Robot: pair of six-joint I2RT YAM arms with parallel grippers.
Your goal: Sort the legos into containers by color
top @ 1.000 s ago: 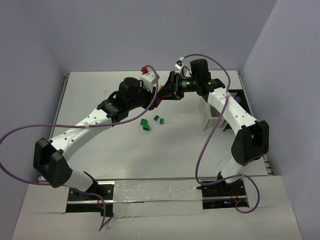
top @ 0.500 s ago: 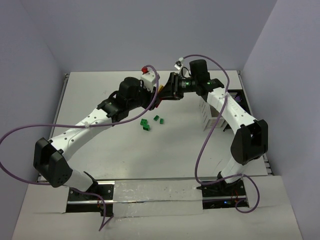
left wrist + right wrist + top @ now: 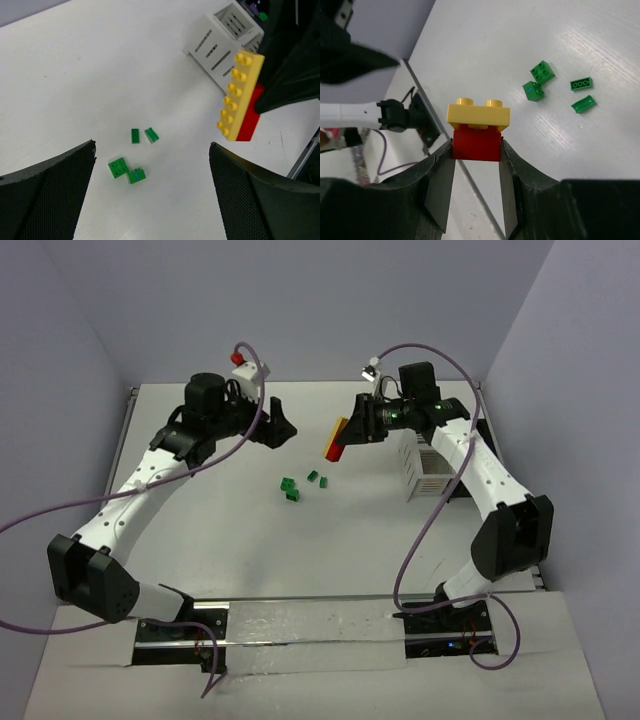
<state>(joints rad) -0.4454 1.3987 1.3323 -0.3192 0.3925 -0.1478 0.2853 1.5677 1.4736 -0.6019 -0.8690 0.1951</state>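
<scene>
My right gripper [image 3: 357,427] is shut on a red lego [image 3: 476,146] with a long yellow lego [image 3: 478,115] stuck on top, and holds the pair [image 3: 337,438] above the table. The left wrist view shows that pair as yellow lego [image 3: 240,92] over red lego [image 3: 249,124]. My left gripper [image 3: 277,426] hangs open and empty to the left of the pair, apart from it. Several green legos [image 3: 290,489] lie loose on the table, below the left gripper [image 3: 152,148] in its wrist view as green legos [image 3: 119,167]. The white slatted container [image 3: 421,466] stands at the right.
The black tray [image 3: 474,436] sits behind the right arm, mostly hidden, beside the white slatted container [image 3: 220,42]. Purple cables loop over both arms. Walls close the table at the back and both sides.
The left gripper has opened, let go of the stacked legos and pulled back to the left. The right gripper keeps the yellow-and-red pair and has shifted slightly right.
</scene>
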